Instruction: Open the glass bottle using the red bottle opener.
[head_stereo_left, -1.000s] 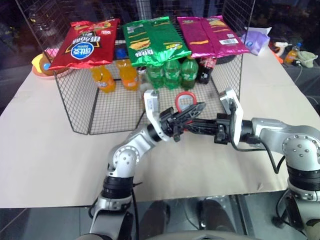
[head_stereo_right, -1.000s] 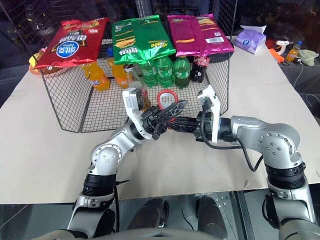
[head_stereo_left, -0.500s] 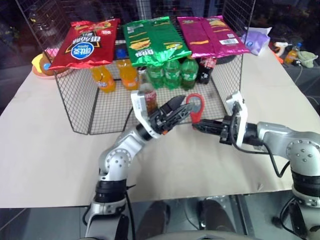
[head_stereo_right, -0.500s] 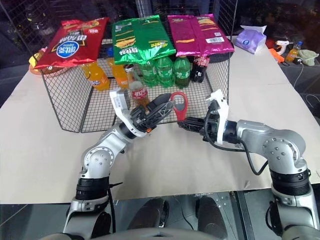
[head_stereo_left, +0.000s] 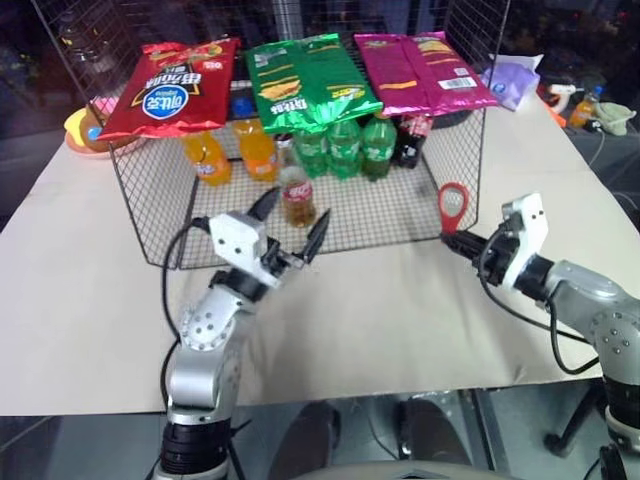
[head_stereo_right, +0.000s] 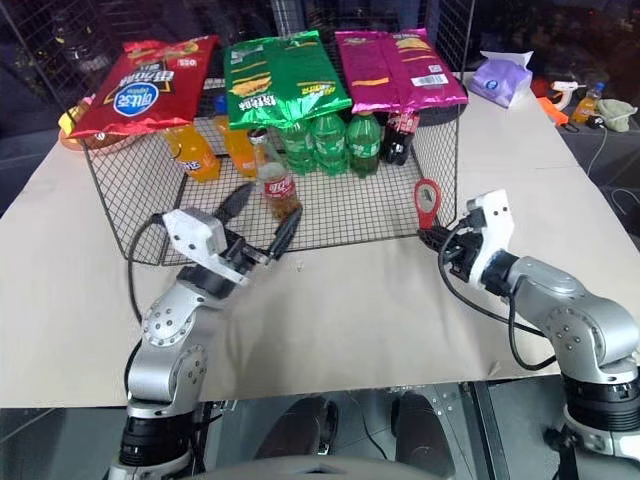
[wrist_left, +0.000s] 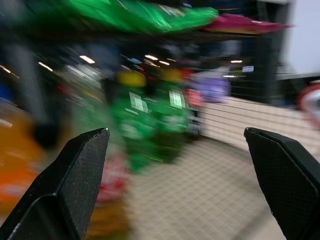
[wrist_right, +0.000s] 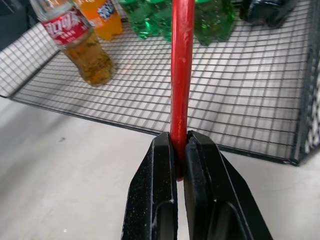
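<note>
The two arms have swung apart since a second ago, when both grippers met in front of the wire basket (head_stereo_left: 150, 215) with the red bottle opener (head_stereo_left: 452, 207) between them. The left gripper (head_stereo_left: 292, 222) has let go and moved off to the robot's left; its two black fingers (wrist_left: 75, 185) are now spread wide with nothing between them, in front of the basket's open front edge. The glass bottle (head_stereo_left: 296, 190) stands upright on the basket's mesh floor just beyond those spread fingers, apart from them. A second ago the arm hid it from the left eye; now it shows plainly, with its red label and amber drink.

The right gripper (head_stereo_left: 452, 240) has drawn away to the robot's right and carries the opener with it. Its fingers (wrist_right: 157, 190) are pinched tight on the short handle, and the opener sticks up with its ring-shaped head uppermost, just in front of the basket's right front corner. Half a second ago the opener was near the middle of the basket front, close to the left gripper; now it is well apart from both that gripper and the bottle.

Behind the glass bottle the row of orange bottles (head_stereo_left: 205, 157) and green bottles (head_stereo_left: 345, 147) is unchanged, and the chip bags (head_stereo_left: 310, 80) lie as before on top of the basket. The table (head_stereo_left: 80, 290) under the basket is covered with pale paper
</note>
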